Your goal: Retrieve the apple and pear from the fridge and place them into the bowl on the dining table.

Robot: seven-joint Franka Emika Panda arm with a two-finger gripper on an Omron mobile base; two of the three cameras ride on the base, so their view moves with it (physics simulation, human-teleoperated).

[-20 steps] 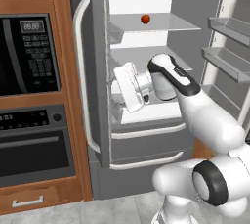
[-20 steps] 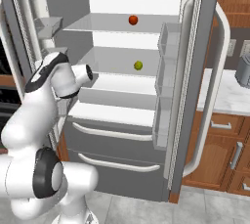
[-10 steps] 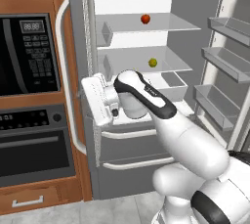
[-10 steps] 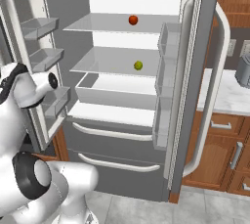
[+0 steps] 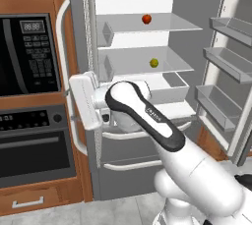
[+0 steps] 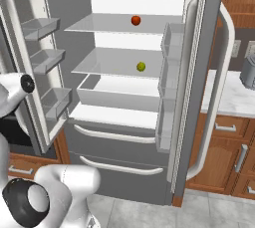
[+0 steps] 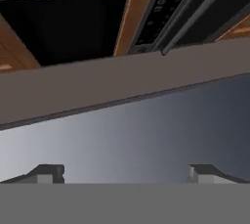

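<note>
The tall grey fridge (image 6: 199, 97) stands open. Inside it, the small round red apple (image 5: 146, 19) sits on the top shelf – the little yellow-green pear (image 5: 154, 63) on the shelf below. The gripper (image 7: 124, 173), by the fridge's left door, is wide open, holding nothing. No words can be read.

Fridge (image 5: 133, 165) was wide open with 2 glass shelves showing. The apple (image 5: 146, 19) sat on the top shelf (image 5: 167, 25), and the pear (image 5: 154, 63) sat on the next shelf down (image 5: 123, 67), more toward the right.
</note>
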